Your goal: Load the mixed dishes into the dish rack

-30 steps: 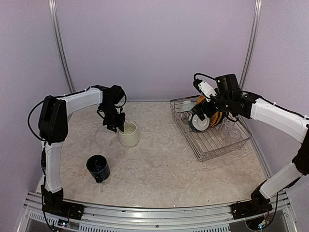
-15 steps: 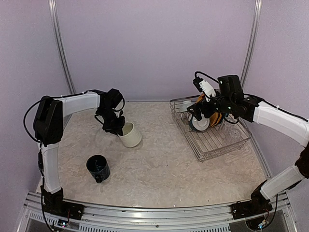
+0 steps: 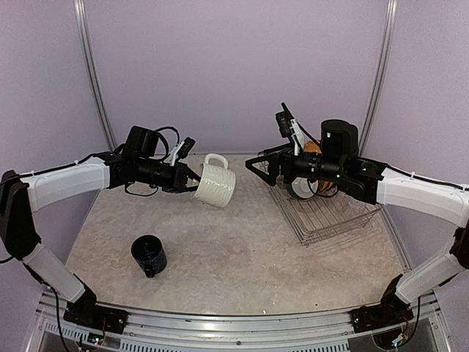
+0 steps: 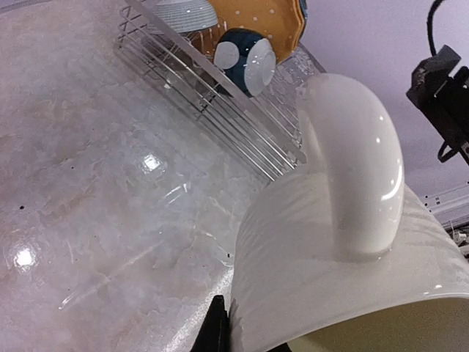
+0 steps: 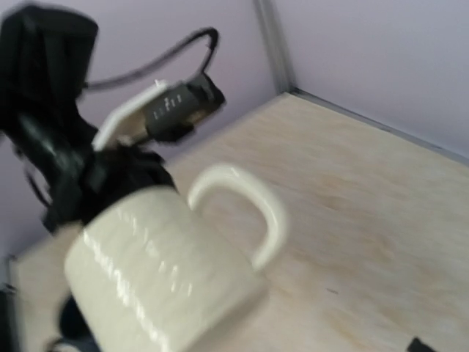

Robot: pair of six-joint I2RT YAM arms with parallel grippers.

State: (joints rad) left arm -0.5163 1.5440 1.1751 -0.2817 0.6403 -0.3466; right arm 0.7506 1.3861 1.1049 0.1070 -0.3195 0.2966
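Showing the cream mug [image 3: 215, 185] held in the air above the marbled worktop [image 3: 242, 257], between the two arms. The left jaws are closed on the mug's rim; in the left wrist view one dark finger [image 4: 218, 330] lies against the outside of the ribbed wall [image 4: 293, 264]. The mug is tipped onto its side, with its base towards the right arm and its handle [image 3: 215, 159] uppermost. It touches neither the worktop nor the dish rack [image 3: 322, 213].

The right jaws stand wide open and hold nothing. They point at the mug's base from the rack side, near it but apart from it. The right wrist view, which is blurred, looks straight at the mug and the left arm's wrist [image 5: 66, 161] behind it.

The dish rack sits on the worktop at the right, below the right arm. Inside it, the yellow plate with white dots [image 4: 271, 18] stands on edge. A teal cup [image 4: 245, 59] lies on its side in front of that plate, its white base turned outwards. A pale ribbed dish [image 4: 179, 13] is just beside these two.

The dark blue mug [image 3: 149, 254] stands upright on the worktop at the near left, well apart from the rack.
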